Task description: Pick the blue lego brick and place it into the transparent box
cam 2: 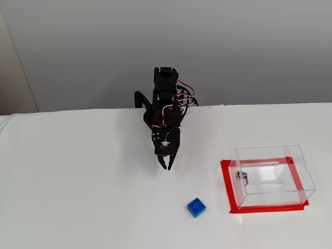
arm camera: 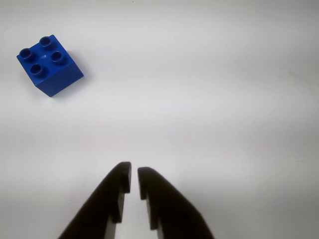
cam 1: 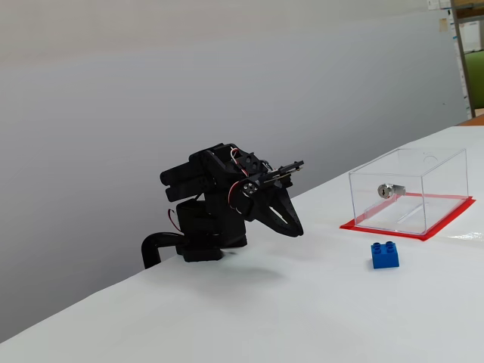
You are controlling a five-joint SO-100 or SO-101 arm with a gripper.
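**Reach out and square up on the brick before you close**

Start with the table (cam 2: 78, 197): it is white and bare around the arm, so you have a free path. The transparent box (cam 2: 272, 176) sits on its red base sheet (cam 2: 226, 187) at the right of a fixed view, a silver lock (cam 2: 240, 176) on its left wall; keep clear of that wall as you travel.

Your arm (cam 2: 166, 104) is folded low at the far edge, and the gripper (arm camera: 134, 175) hangs above the table with its jaws nearly pressed together, only a thin slit between them, holding nothing. Spread them first.

The blue lego brick (cam 2: 196, 207) lies nearer than the gripper and to its right in that fixed view, just left of the box. In the wrist view the brick (arm camera: 50, 65) sits far and left, turned at an angle, four studs up. Swing toward it, roll the wrist to match its flat sides, then descend.
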